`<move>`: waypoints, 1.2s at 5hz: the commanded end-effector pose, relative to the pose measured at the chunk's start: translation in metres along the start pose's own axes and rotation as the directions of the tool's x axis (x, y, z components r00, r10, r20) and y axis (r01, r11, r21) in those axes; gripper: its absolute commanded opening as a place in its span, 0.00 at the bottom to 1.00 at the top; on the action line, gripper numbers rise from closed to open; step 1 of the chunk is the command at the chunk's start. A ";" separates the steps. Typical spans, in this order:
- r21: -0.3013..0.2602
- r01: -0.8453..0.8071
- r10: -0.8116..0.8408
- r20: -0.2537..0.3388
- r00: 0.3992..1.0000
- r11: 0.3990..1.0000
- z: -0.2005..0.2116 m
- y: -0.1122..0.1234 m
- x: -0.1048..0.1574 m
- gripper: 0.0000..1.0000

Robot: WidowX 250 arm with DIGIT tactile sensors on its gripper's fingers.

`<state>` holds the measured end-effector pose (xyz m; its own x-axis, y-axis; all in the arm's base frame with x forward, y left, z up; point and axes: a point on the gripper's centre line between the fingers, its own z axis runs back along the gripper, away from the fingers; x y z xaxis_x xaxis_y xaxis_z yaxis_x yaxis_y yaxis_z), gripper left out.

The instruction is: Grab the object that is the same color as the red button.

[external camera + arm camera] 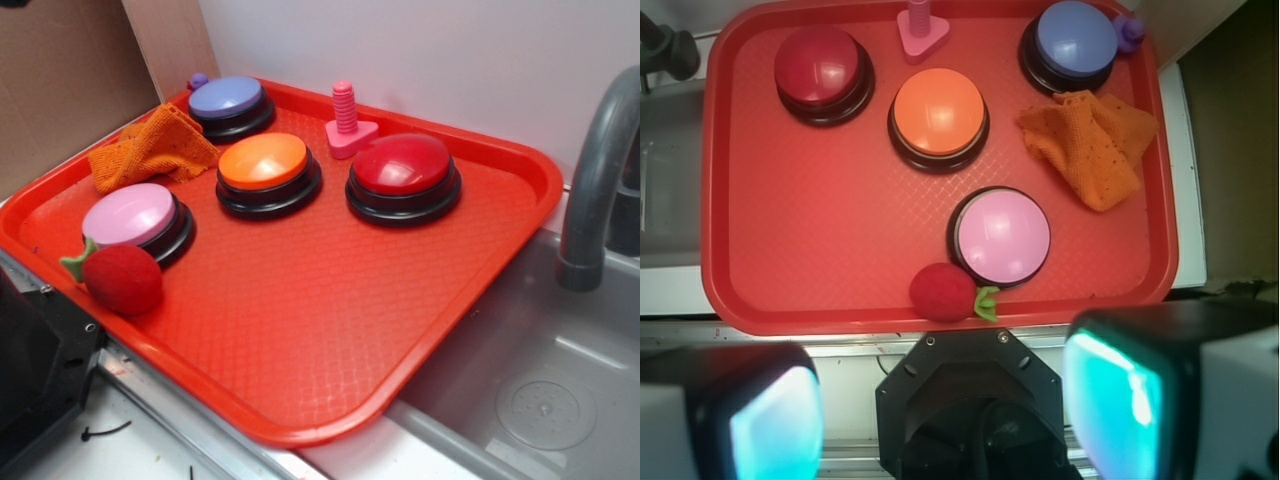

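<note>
In the exterior view you have a red plastic tray [480,300] with a textured floor, set beside a grey sink basin [560,390] and a grey faucet [598,180]. The fuzzy round red toy strawberry [120,279] with its green leafy tip lies at the tray's near left edge, just beside the pink dome button [135,218] on its black base. The glossy red dome button [403,176] sits well apart from it, toward the far right of the tray. Between them stands the orange dome button [266,171]. Behind that you see the purple dome button [229,104], a crumpled orange knitted cloth [152,148] to its left, and a pink bolt-shaped toy [348,122] standing upright.

In the wrist view your gripper [940,405] hangs above the tray's near rim with its two fingers spread wide, holding nothing; the fingertips [770,420] glow teal at the lower corners. The strawberry rests just above the rim, its leaves pointing right, touching or nearly touching the pink button's base. The red button is at the upper left.
</note>
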<state>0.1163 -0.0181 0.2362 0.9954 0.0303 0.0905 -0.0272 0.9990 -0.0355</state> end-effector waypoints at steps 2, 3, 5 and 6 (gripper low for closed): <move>0.003 -0.080 0.080 0.021 0.997 0.997 -0.016 -0.001 0.003 1.00; -0.007 -0.202 0.202 0.052 0.978 0.979 -0.041 -0.008 0.005 1.00; 0.026 -0.418 0.416 0.070 0.907 0.908 -0.095 -0.011 0.003 1.00; 0.122 -0.438 0.436 0.044 0.899 0.891 -0.132 -0.007 0.004 1.00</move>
<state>0.1291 -0.0286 0.0991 0.8809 0.4654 0.0860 -0.4714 0.8790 0.0716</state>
